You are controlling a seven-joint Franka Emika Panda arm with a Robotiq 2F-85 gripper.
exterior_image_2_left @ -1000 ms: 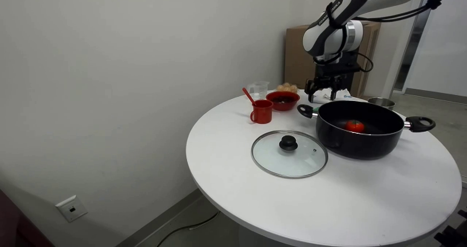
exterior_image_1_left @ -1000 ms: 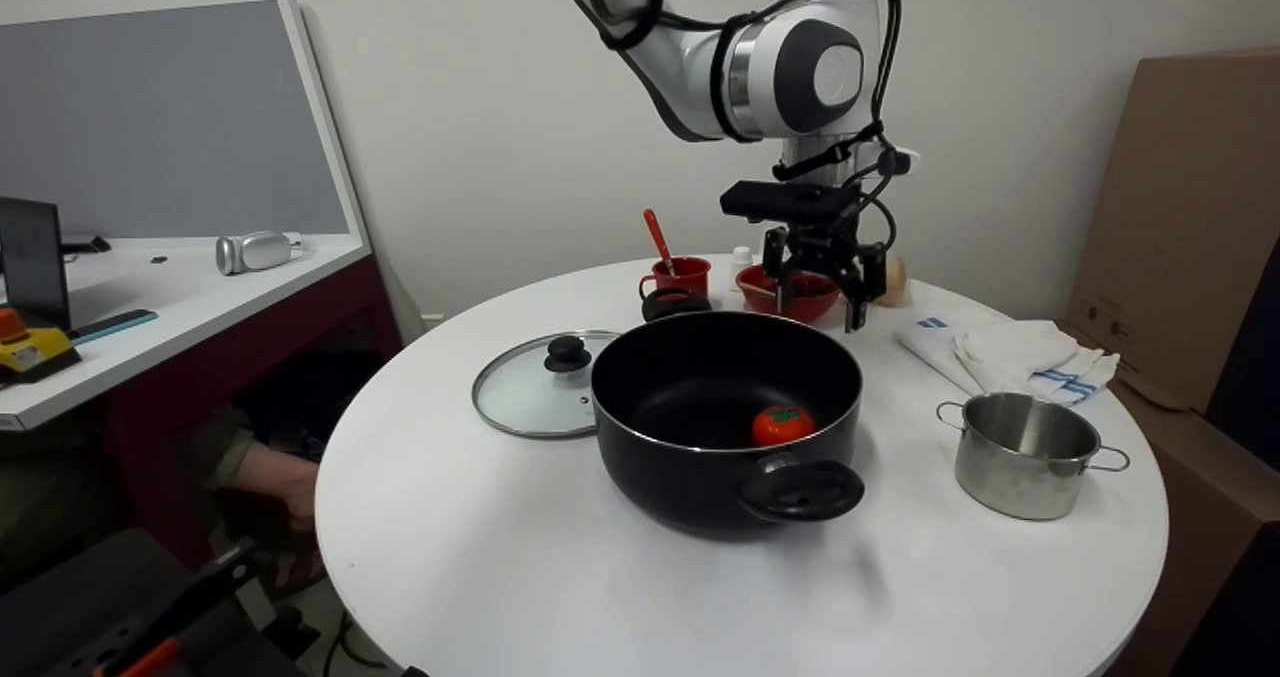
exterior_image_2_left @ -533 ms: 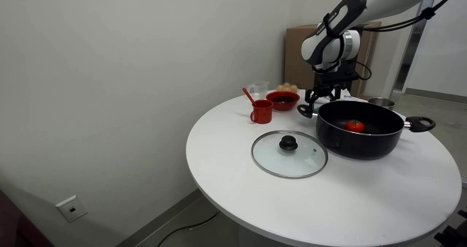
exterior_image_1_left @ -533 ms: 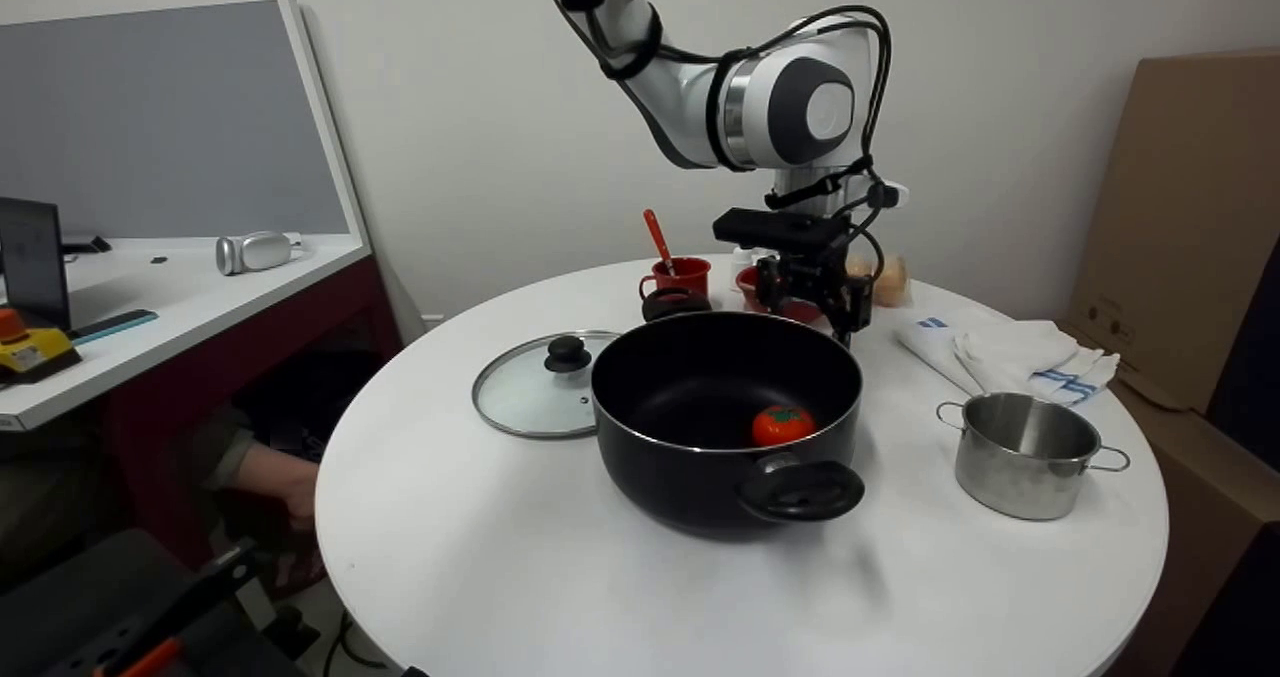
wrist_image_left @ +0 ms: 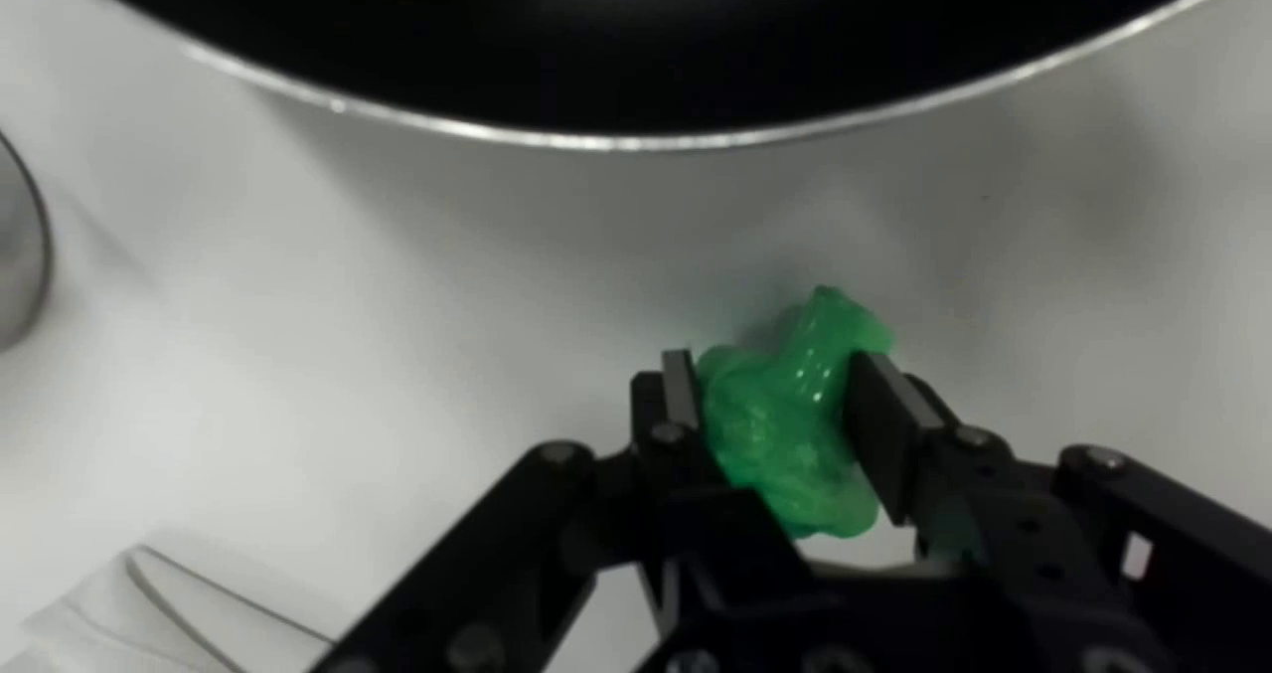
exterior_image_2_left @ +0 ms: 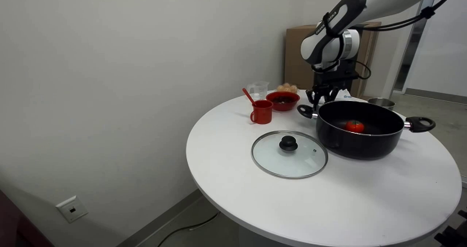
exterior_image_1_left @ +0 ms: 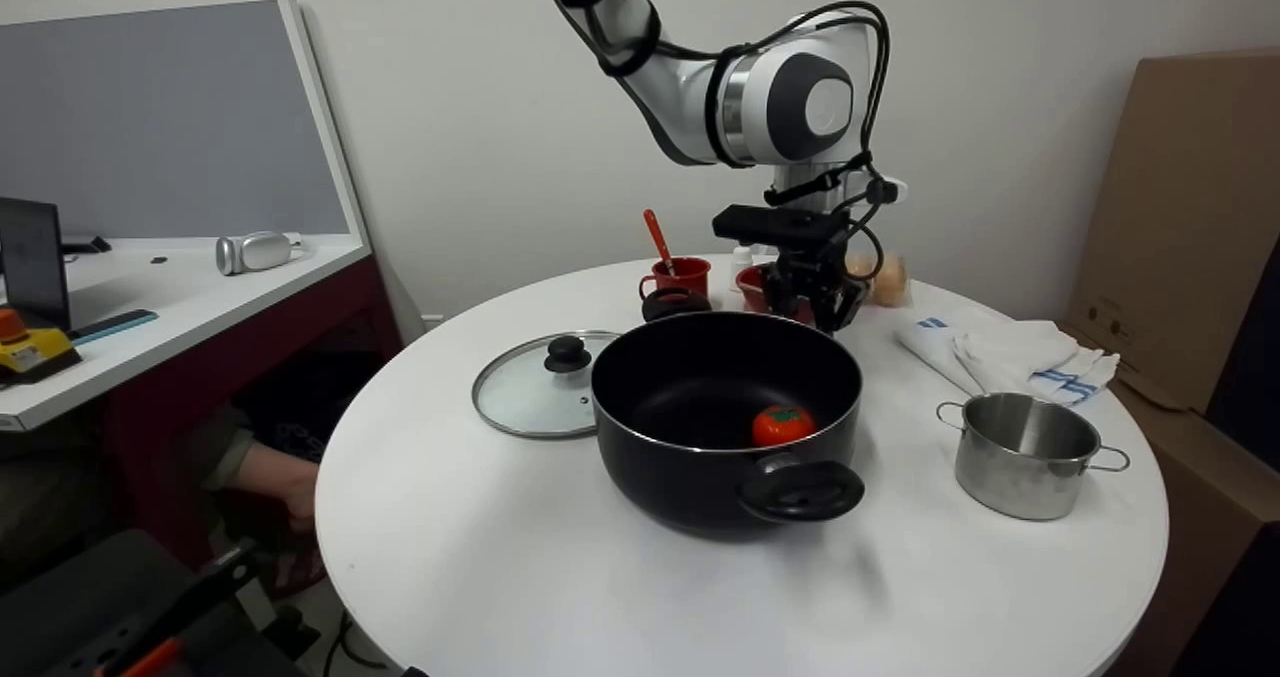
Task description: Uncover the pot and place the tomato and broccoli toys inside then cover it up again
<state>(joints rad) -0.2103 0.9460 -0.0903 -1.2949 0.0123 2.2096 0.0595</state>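
A: Since the glass lid [exterior_image_2_left: 288, 162] lies flat on the table [exterior_image_2_left: 350, 199], its knob [exterior_image_2_left: 288, 143] upward, just beside the pot [exterior_image_2_left: 359, 145], I log the uncovering as done. Whether lid and pot touch, I can't tell. Tomato?

B: Tomato [exterior_image_1_left: 783, 425] sits inside the pot, plain in both exterior views. First toy in.

A: Gripper?

B: Wrist view: gripper [wrist_image_left: 782, 395] has the broccoli [wrist_image_left: 785, 444], jaws pressed to either side, only the toy's width between them. Position: just outside the pot rim, between the pot and the table edge nearest the wall [exterior_image_1_left: 470, 157].

A: Lifted?

B: Can't tell. Wrist picture is soft and looks down on it; from outside I can't make the toy out.

A: Tally, then.

B: Done: lid off, tomato in. In hand, by my reading: the second pick, grip made. Left: bring the broccoli over the rim, let it go beside the tomato, take the lid by its knob, cover the pot. Past halfway, I'd judge.

A: Red mug [exterior_image_2_left: 262, 112] and red bowl [exterior_image_2_left: 282, 105], by the wall-side edge?

B: No part in the task. Noted only.
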